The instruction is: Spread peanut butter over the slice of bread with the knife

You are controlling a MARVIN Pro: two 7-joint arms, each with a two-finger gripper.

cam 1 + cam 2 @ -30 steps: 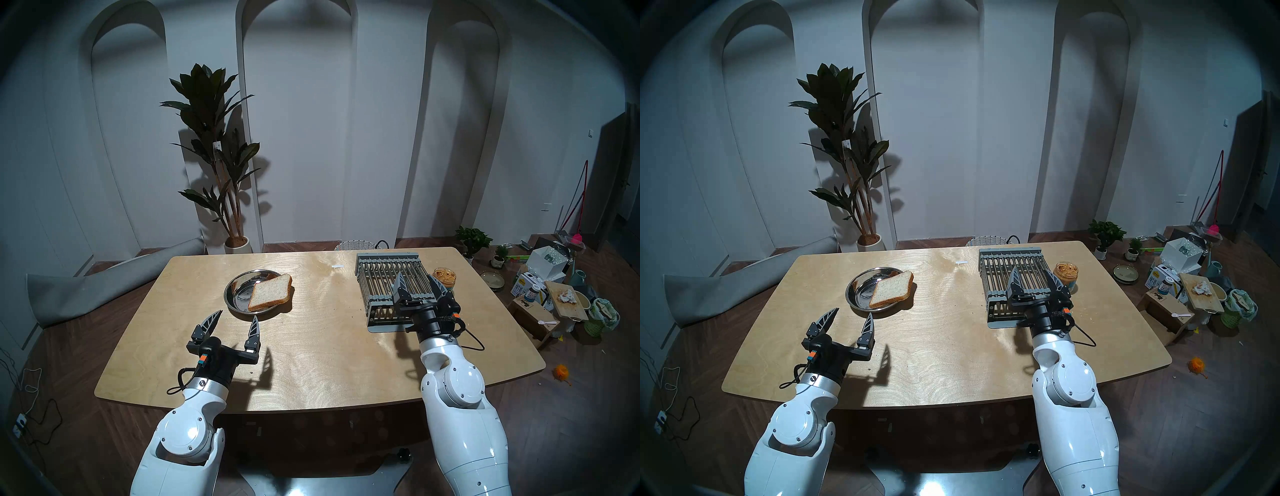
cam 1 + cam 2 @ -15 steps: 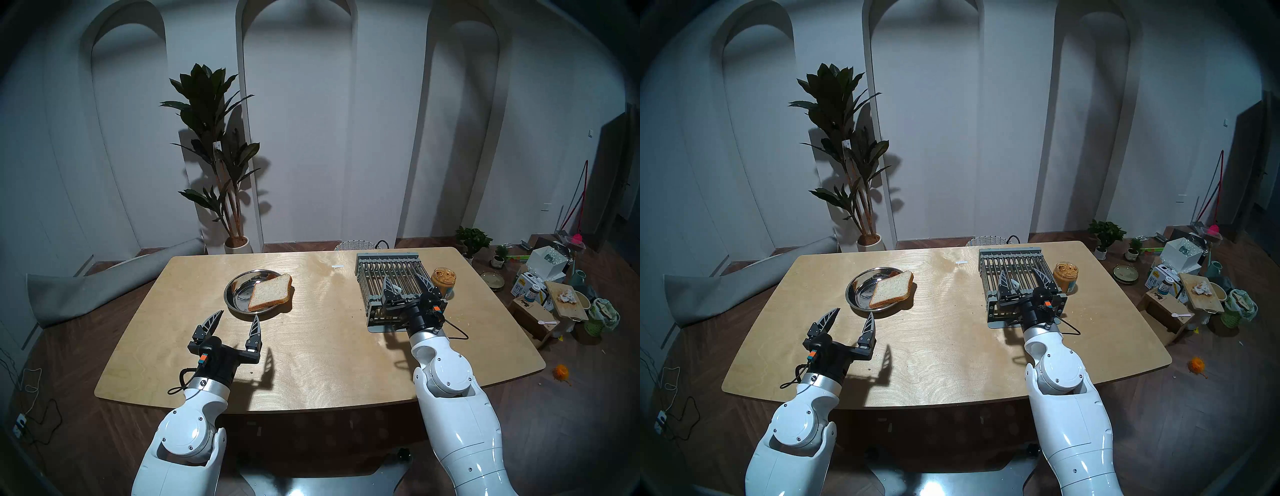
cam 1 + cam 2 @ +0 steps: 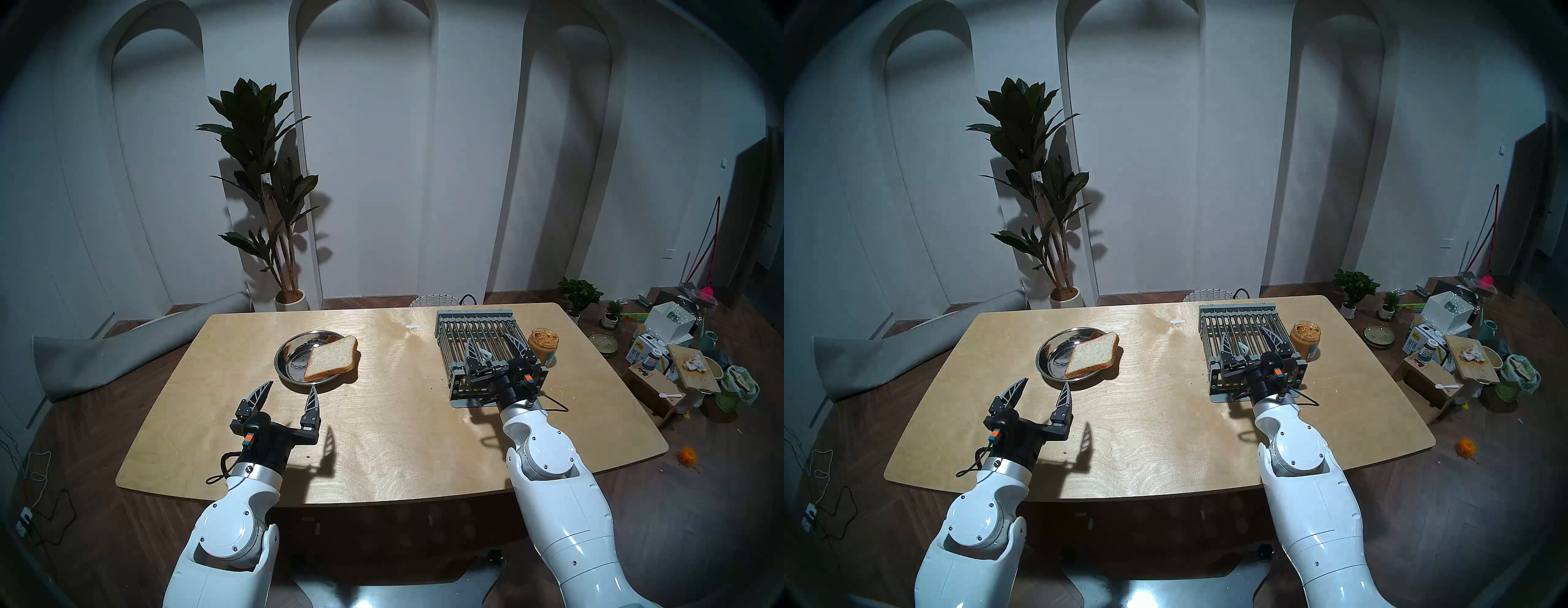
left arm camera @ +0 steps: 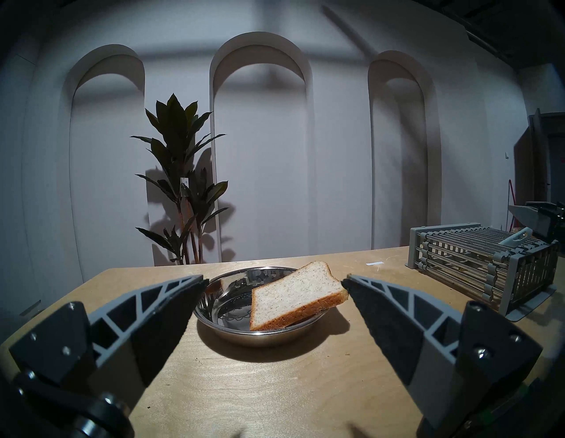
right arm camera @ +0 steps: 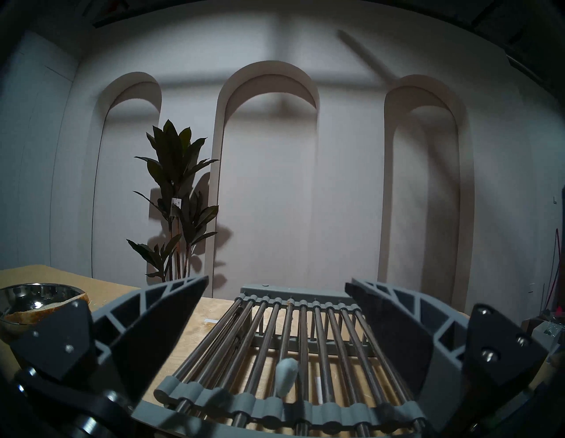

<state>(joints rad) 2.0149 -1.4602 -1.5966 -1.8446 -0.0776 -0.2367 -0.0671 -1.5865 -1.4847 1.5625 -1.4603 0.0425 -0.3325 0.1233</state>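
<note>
**Right hand hanging wide over the rack and knife**

In the head view's right half, the right hand (image 3: 494, 346) is hanging spread wide above the grey rack (image 3: 462, 329), the knife (image 3: 483, 353) lying on the bars between its fingers, only its pale handle showing. The peanut butter (image 3: 543, 338) jar is standing just right of the rack; its label is unreadable. Left of centre, the left hand (image 3: 289, 388) is hovering wide and empty near the steel plate (image 3: 292, 346), where the slice of bread (image 3: 331, 363) is leaning on the rim, on the worktop (image 3: 394, 424).

Both white arms are stretched forward; the left hand (image 3: 288, 389) and right hand (image 3: 491, 343) are held spread, empty.
</note>
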